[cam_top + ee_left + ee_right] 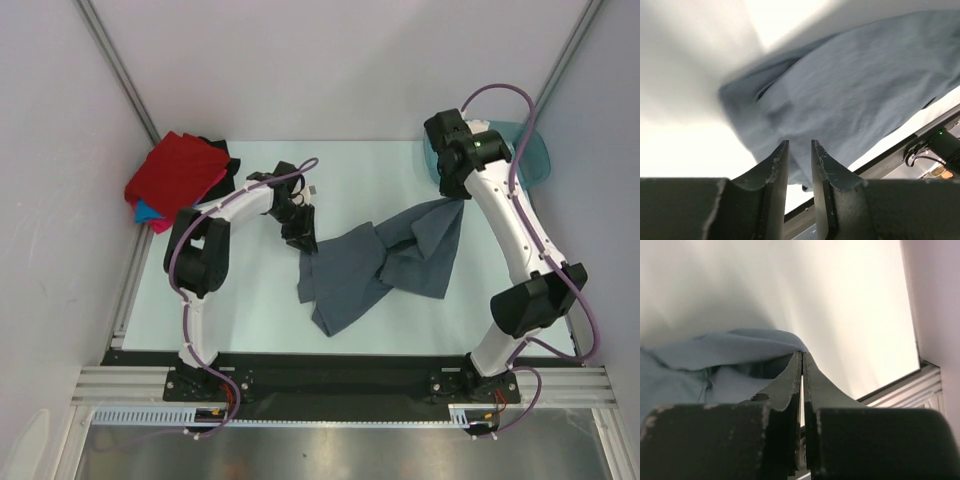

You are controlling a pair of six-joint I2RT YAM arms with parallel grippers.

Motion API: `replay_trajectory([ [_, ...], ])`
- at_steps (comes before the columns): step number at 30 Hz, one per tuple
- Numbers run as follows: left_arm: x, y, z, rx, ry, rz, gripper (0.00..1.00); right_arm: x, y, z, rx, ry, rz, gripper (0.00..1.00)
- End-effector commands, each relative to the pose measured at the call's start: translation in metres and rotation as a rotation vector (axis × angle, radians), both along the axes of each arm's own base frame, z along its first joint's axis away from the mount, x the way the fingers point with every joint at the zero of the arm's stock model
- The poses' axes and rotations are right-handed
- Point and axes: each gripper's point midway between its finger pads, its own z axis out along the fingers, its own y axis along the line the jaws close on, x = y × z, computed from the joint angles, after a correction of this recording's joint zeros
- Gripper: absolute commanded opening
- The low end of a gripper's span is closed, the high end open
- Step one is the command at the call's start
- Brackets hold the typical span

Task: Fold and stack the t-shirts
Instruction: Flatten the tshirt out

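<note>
**Grey shirt held by one corner, fold not started**

White walls close in a pale table (250, 300). At the upper left of the top view sits a pile. A red shirt (180, 170) is on top, a blue shirt (148, 210) and a pink shirt (160, 225) peek out at its lower left, and a black shirt (225, 165) shows behind it. I take those four as finished, though the red one covers most of the rest, so I can't check how neatly they are folded.

The grey shirt (380, 265) lies at the centre of the frame, bunched and twisted, with no clean fold in it. Its upper right corner is drawn up to the right end effector (458, 195), which is clenched on that cloth. In the right wrist view the fabric rises to a peak at the closed tips. The left end effector (302, 238) sits at the shirt's left edge. Its fingers (776, 172) stand narrowly apart with cloth just beyond them, and I cannot tell whether any is caught between.

By my reckoning the last shirt has yet to be spread flat, folded and set on the pile.

The right arm hides much of the tub (535, 160) at the upper right, so I can't see inside it. The left wrist view is blurred and washed out. I can't pick out the grey shirt's collar or sleeves in any view.
</note>
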Motion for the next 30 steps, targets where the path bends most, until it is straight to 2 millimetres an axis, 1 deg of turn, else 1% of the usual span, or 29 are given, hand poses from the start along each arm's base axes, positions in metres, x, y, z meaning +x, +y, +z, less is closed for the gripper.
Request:
replay_trajectory([
  [1, 0.009, 0.001, 0.031, -0.020, -0.096, -0.034, 0.29, -0.009, -0.048, 0.006, -0.155, 0.043, -0.121, 0.00],
  [2, 0.009, 0.001, 0.031, -0.019, -0.095, -0.032, 0.29, -0.010, -0.057, -0.009, -0.187, 0.088, -0.153, 0.00],
  [3, 0.007, 0.001, 0.033, -0.020, -0.097, -0.035, 0.29, -0.010, -0.070, -0.017, -0.211, 0.118, -0.181, 0.02],
  [4, 0.006, 0.002, 0.032, -0.018, -0.097, -0.036, 0.29, -0.007, -0.075, -0.024, -0.219, 0.133, -0.196, 0.08],
  [5, 0.005, 0.003, 0.032, -0.015, -0.095, -0.037, 0.28, -0.008, -0.081, -0.038, -0.239, 0.171, -0.231, 0.23],
  [6, 0.005, 0.004, 0.033, -0.011, -0.098, -0.037, 0.28, -0.006, -0.086, -0.045, -0.232, 0.188, -0.235, 0.31],
  [7, 0.003, 0.005, 0.034, -0.010, -0.100, -0.038, 0.28, -0.002, -0.093, -0.048, -0.218, 0.184, -0.258, 0.38],
  [8, 0.002, 0.006, 0.034, -0.008, -0.104, -0.038, 0.28, 0.000, -0.096, -0.052, -0.212, 0.183, -0.275, 0.49],
  [9, 0.001, 0.007, 0.034, -0.006, -0.103, -0.039, 0.29, 0.004, -0.096, -0.057, -0.192, 0.189, -0.267, 0.55],
  [10, -0.001, 0.008, 0.035, 0.000, -0.106, -0.038, 0.28, 0.009, -0.100, -0.056, -0.180, 0.173, -0.285, 0.57],
  [11, -0.002, 0.009, 0.034, 0.003, -0.103, -0.039, 0.28, 0.011, -0.099, -0.056, -0.170, 0.170, -0.288, 0.60],
  [12, -0.003, 0.010, 0.035, 0.004, -0.105, -0.038, 0.28, 0.014, -0.097, -0.054, -0.155, 0.167, -0.278, 0.61],
  [13, -0.004, 0.011, 0.034, 0.007, -0.100, -0.037, 0.28, 0.020, -0.092, -0.048, -0.126, 0.143, -0.264, 0.61],
  [14, -0.005, 0.011, 0.036, 0.004, -0.107, -0.036, 0.28, 0.022, -0.087, -0.047, -0.090, 0.136, -0.247, 0.63],
  [15, -0.005, 0.010, 0.039, -0.003, -0.111, -0.035, 0.29, 0.027, -0.071, -0.051, -0.011, 0.139, -0.188, 0.63],
  [17, -0.007, 0.006, 0.044, -0.029, -0.110, -0.042, 0.29, 0.022, -0.054, -0.060, 0.041, 0.170, -0.154, 0.65],
  [19, -0.007, 0.000, 0.048, -0.046, -0.113, -0.056, 0.29, 0.018, -0.032, -0.075, 0.132, 0.201, -0.104, 0.65],
  [20, -0.010, -0.005, 0.051, -0.077, -0.108, -0.068, 0.29, 0.009, -0.022, -0.093, 0.161, 0.254, -0.082, 0.65],
  [21, -0.011, -0.010, 0.053, -0.101, -0.103, -0.079, 0.30, 0.010, -0.002, -0.106, 0.262, 0.264, -0.034, 0.65],
  [22, -0.014, -0.016, 0.055, -0.136, -0.093, -0.089, 0.30, 0.006, 0.010, -0.115, 0.318, 0.285, -0.006, 0.65],
  [23, -0.017, -0.025, 0.059, -0.190, -0.079, -0.105, 0.30, -0.005, 0.017, -0.132, 0.363, 0.332, -0.007, 0.63],
  [24, -0.020, -0.030, 0.058, -0.213, -0.063, -0.113, 0.30, -0.003, 0.036, -0.138, 0.442, 0.331, 0.033, 0.62],
  [26, -0.024, -0.039, 0.058, -0.250, -0.045, -0.134, 0.33, -0.009, 0.050, -0.150, 0.501, 0.368, 0.055, 0.61],
  [27, -0.029, -0.045, 0.057, -0.269, -0.021, -0.146, 0.33, -0.008, 0.056, -0.151, 0.508, 0.365, 0.069, 0.61],
  [29, -0.029, -0.049, 0.051, -0.266, -0.001, -0.145, 0.33, -0.005, 0.067, -0.151, 0.533, 0.364, 0.096, 0.61],
  [30, -0.030, -0.050, 0.048, -0.263, 0.007, -0.143, 0.33, -0.001, 0.070, -0.148, 0.546, 0.359, 0.103, 0.61],
])
